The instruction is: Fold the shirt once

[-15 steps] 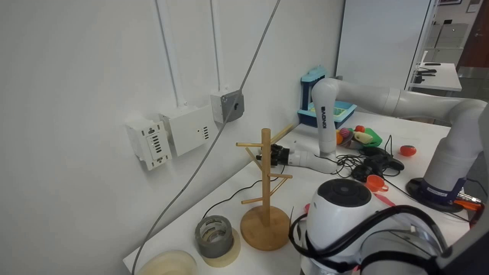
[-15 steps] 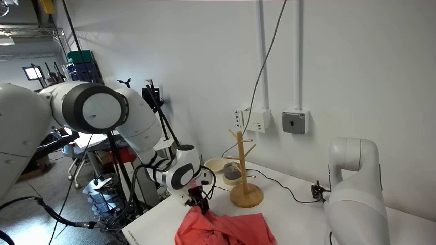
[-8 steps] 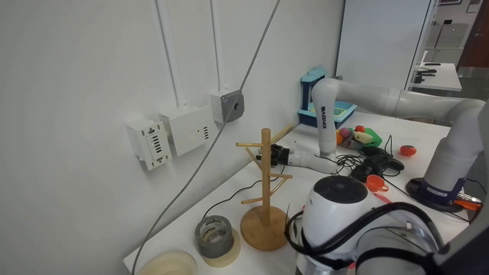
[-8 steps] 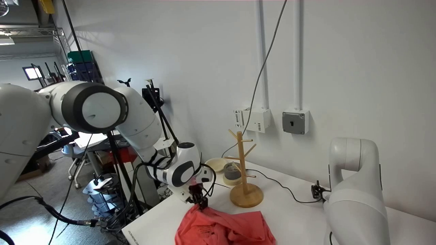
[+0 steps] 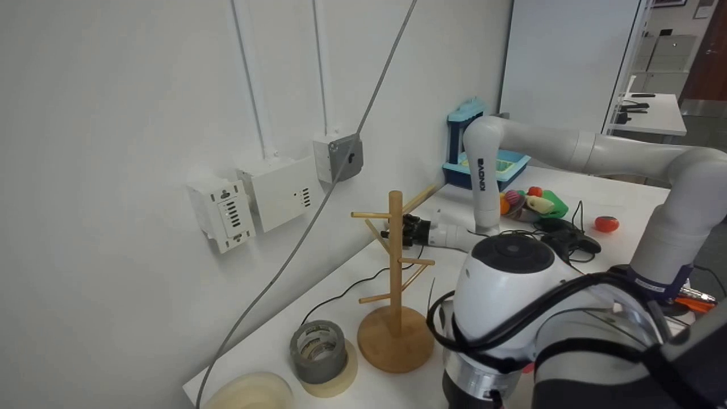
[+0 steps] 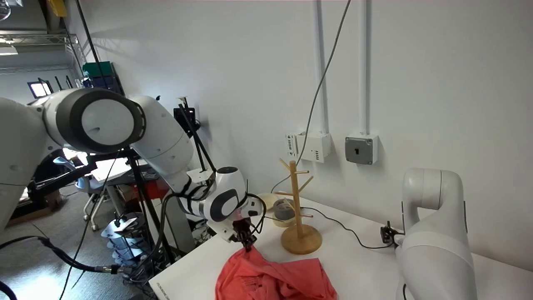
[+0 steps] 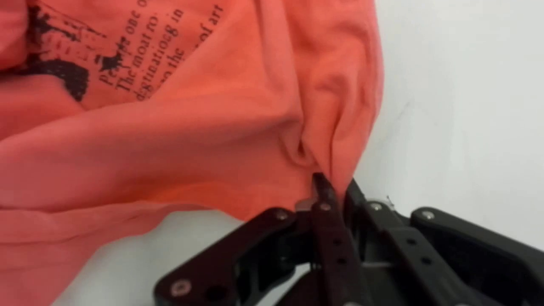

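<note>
Wrist view: fingers clamp the shirt, gathered tip pointing between them; long axis unclear.

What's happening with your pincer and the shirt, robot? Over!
Pincer shut on a bunched bit of shirt. Shirt rumpled, not neatly folded. Wooden stand close by, might get in the way.

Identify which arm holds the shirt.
The black-cabled Panda arm: its end effector pinches the shirt. The KINOVA-lettered arm ends near the wall, apart from the shirt.
</note>
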Controlling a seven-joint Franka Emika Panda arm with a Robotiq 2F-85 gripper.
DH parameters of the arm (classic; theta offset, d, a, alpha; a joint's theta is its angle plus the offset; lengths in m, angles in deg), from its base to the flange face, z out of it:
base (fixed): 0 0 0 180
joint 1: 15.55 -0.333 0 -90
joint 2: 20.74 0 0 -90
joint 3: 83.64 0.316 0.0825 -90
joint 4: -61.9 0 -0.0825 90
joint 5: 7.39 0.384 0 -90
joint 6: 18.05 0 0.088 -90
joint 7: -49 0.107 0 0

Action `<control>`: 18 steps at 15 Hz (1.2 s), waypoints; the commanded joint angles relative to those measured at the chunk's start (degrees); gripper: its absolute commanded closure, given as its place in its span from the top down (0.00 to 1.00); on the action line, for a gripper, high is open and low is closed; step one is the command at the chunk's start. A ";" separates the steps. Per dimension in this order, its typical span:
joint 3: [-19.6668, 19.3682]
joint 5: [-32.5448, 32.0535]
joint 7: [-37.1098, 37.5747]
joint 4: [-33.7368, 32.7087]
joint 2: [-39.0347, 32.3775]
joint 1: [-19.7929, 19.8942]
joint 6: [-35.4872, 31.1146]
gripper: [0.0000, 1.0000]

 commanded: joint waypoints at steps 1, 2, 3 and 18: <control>-4.84 -0.82 2.73 6.89 8.00 -2.89 0.49 0.02; -6.31 -1.29 3.83 8.87 10.13 -3.59 0.27 0.02; -7.82 -1.87 5.09 10.47 11.95 -4.38 0.28 0.02; -17.74 -24.74 43.39 41.17 36.70 -2.78 -0.07 0.02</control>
